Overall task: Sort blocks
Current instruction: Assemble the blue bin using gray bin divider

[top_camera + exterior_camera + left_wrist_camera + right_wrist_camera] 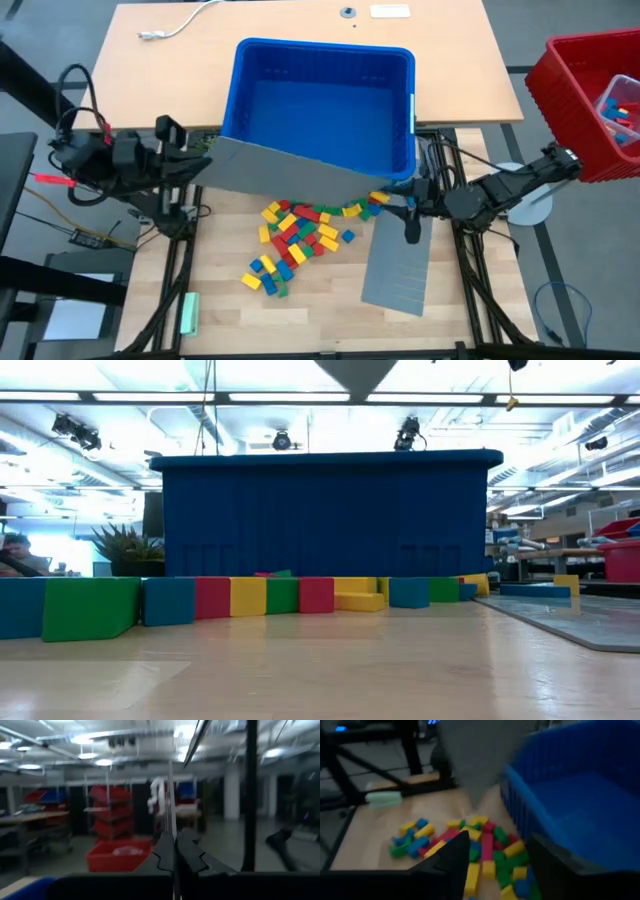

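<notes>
Many small red, yellow, green and blue blocks (298,238) lie heaped on the wooden table, just in front of the blue bin (325,70). The low view shows them as a row (250,597), and the right wrist view as a pile (485,847). At the table's left, my left gripper (203,160) is shut on a flat grey panel (285,172) that hangs in front of the bin. My right gripper (411,228) is open with nothing between its fingers (499,841). It hovers by the bin's near right corner, over the far end of a second grey panel (397,268) lying flat on the table. My left gripper pinches the grey panel between its two fingers at its left end (220,158), coming about level from the table's left. In the left wrist view the panel shows edge-on (171,805) between the shut fingers. The panel is lifted clear of the table, one corner (365,372) pointing down.
A pale green bar (189,313) lies near the table's front left edge. A red bin (590,95) with a clear box inside stands off the table at the right. A white cable (170,25) lies on the desk behind the blue bin.
</notes>
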Tool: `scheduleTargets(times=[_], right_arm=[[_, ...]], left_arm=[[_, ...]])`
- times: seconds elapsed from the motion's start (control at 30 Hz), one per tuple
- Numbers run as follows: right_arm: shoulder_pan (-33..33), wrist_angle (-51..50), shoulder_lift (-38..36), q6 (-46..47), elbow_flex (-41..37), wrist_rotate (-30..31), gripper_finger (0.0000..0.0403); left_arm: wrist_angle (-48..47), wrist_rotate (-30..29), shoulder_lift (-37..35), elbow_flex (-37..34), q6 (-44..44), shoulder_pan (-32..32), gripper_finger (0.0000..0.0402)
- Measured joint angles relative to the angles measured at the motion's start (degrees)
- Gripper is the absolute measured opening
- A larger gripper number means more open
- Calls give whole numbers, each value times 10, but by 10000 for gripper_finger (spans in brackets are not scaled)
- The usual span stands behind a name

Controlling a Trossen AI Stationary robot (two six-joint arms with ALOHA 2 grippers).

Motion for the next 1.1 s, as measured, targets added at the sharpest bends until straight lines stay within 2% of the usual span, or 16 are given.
scheduleTargets(times=[0.13, 0.27, 0.37, 0.47, 0.67, 0.83, 1.0, 1.1], right_arm=[[-16, 102, 0, -63, -6, -4, 219], [-35, 188, 7, -114, -6, -75, 222], [-38, 194, 12, -110, -6, -119, 213], [-34, 163, 13, -88, -6, -133, 202], [-30, 107, 0, -58, -6, -131, 184], [-30, 136, -2, -73, -6, -125, 176], [-30, 163, -4, -129, -6, -41, 170], [-31, 148, -10, -126, -6, -29, 167]], left_arm=[[78, 8, -31, -63, 14, 0, 6], [139, 8, -41, -92, 38, 0, 7], [141, 3, -42, -94, 43, 1, 7], [144, -2, -41, -94, 48, 1, 7], [157, -2, -45, -94, 58, 1, 8], [156, -4, -45, -94, 60, 1, 8], [156, -2, -43, -94, 58, 1, 9], [166, 6, -44, -94, 57, 1, 9]])
